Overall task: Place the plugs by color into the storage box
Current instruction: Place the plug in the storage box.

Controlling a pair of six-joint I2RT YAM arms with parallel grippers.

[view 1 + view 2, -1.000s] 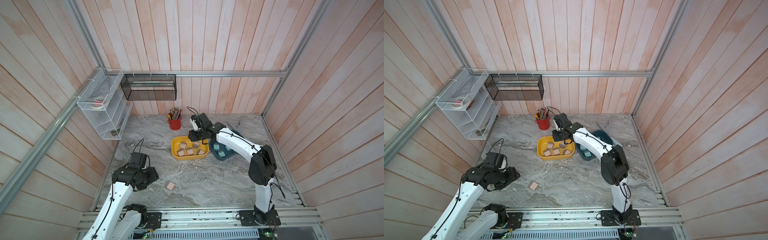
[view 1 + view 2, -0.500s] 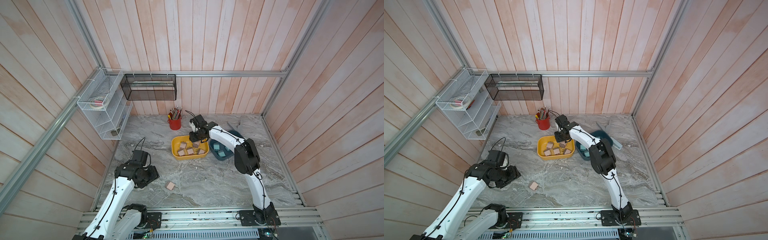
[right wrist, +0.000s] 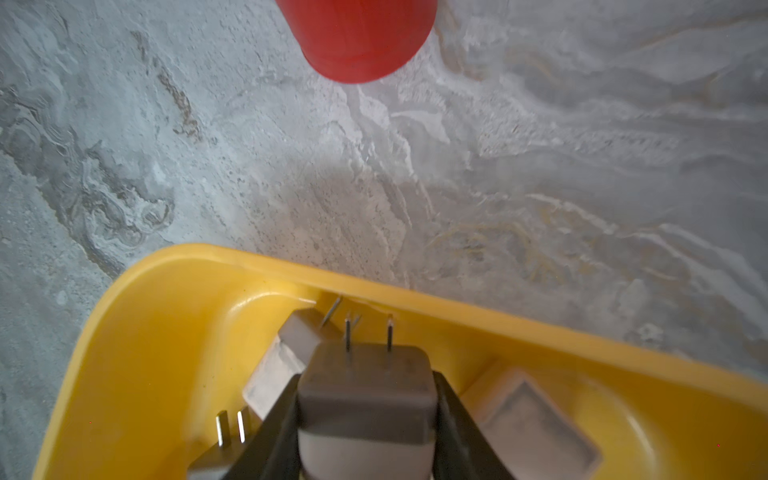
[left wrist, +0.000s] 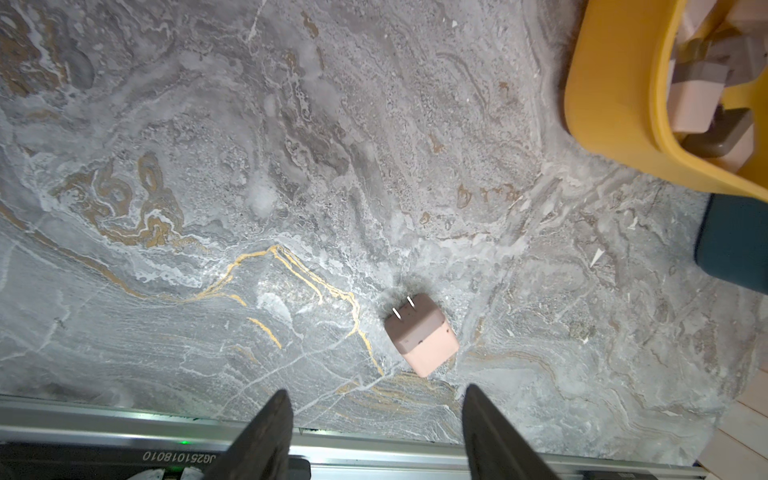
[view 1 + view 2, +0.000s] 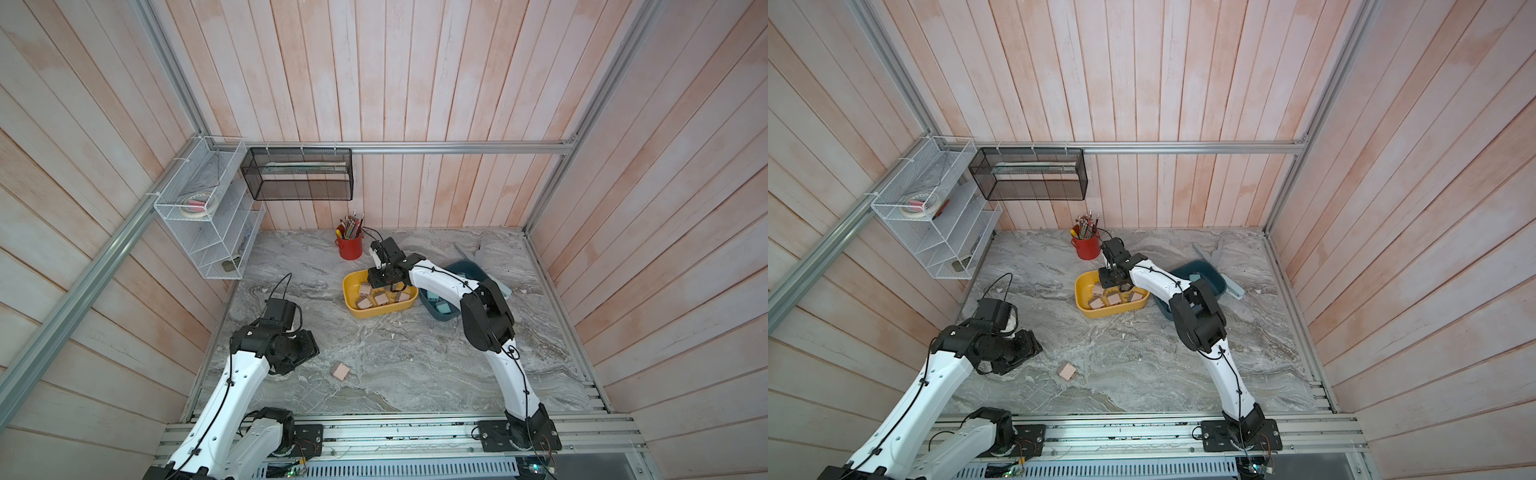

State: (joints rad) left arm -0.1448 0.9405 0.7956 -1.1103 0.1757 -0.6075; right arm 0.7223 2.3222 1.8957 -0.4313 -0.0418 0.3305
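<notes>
Currently: right gripper (image 3: pixel 366 376) clamps one pink plug (image 3: pixel 365 411) over yellow bin (image 5: pixel 361 312); five pink plugs (image 5: pixel 381 298) inside. One loose pink plug (image 4: pixel 422 334) near marble surface's (image 5: pixel 415 365) front edge; left gripper (image 4: pixel 376 390) spread, empty. At least three teal plugs (image 5: pixel 444 308) visible in blue bin (image 5: pixel 441 317).

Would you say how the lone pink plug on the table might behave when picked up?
The plug looks stiff, a solid cube with flat sides, so it probably won't roll. Its smooth, rounded edges may slip.

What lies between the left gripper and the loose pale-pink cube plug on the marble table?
Only bare marble table; the left wrist view shows left gripper and pale-pink cube plug apart.
</notes>
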